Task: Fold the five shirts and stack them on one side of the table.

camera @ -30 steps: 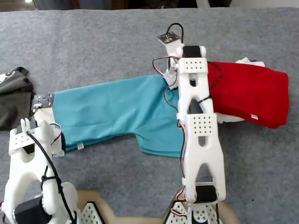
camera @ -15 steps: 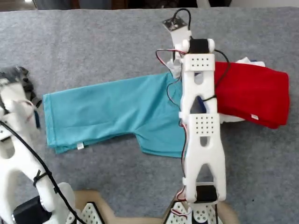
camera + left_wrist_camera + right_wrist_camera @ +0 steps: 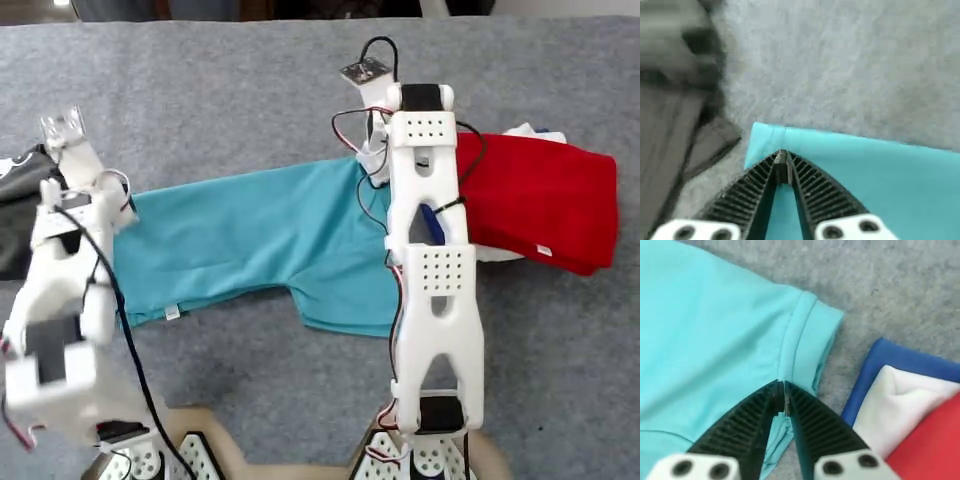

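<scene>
A teal shirt (image 3: pixel 250 240) is spread flat on the grey felt table (image 3: pixel 200 90). Beside it, a folded red shirt (image 3: pixel 540 200) is stacked on a white shirt (image 3: pixel 905 390) and a blue shirt (image 3: pixel 880 360). A dark shirt (image 3: pixel 20 200) is crumpled near the left claw (image 3: pixel 782 167), which is closed over a teal corner, its hold unclear. The right claw (image 3: pixel 781 395) is shut just over a teal hem.

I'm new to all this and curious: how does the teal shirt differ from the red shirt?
The teal shirt lies spread out mid-table, one sleeve showing; the red shirt is folded compact. Teal rests on the table; red tops folded white cloth and blue cloth. Both are plain-coloured.
</scene>
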Motion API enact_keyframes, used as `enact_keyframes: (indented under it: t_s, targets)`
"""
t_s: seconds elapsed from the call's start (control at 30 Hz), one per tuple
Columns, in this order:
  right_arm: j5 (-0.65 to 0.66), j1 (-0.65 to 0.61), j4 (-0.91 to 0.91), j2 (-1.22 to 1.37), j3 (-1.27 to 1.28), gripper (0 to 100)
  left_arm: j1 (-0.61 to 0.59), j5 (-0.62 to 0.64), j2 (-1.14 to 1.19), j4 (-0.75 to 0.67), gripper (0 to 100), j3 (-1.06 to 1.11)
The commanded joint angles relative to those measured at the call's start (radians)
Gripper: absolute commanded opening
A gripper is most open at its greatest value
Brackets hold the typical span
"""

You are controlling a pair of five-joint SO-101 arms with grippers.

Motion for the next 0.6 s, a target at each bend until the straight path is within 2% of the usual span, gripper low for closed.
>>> enact_keyframes:
  t_s: [0.0,0.2,0.43,0.57]
  targets:
    - [0.046,0.049,-0.043,-0.050,0.018,1.4,-0.028,0.075,0.048,0.069,3,-0.148]
    - [0.054,0.143,-0.074,0.070,0.030,1.4,-0.039,0.120,0.121,0.123,3,-0.216]
    - [0.052,0.132,0.017,0.076,-0.200,1.4,-0.031,0.112,0.118,0.124,3,-0.223]
    - [0.051,0.132,0.018,0.036,-0.302,1.4,-0.030,0.110,0.034,0.124,3,-0.222]
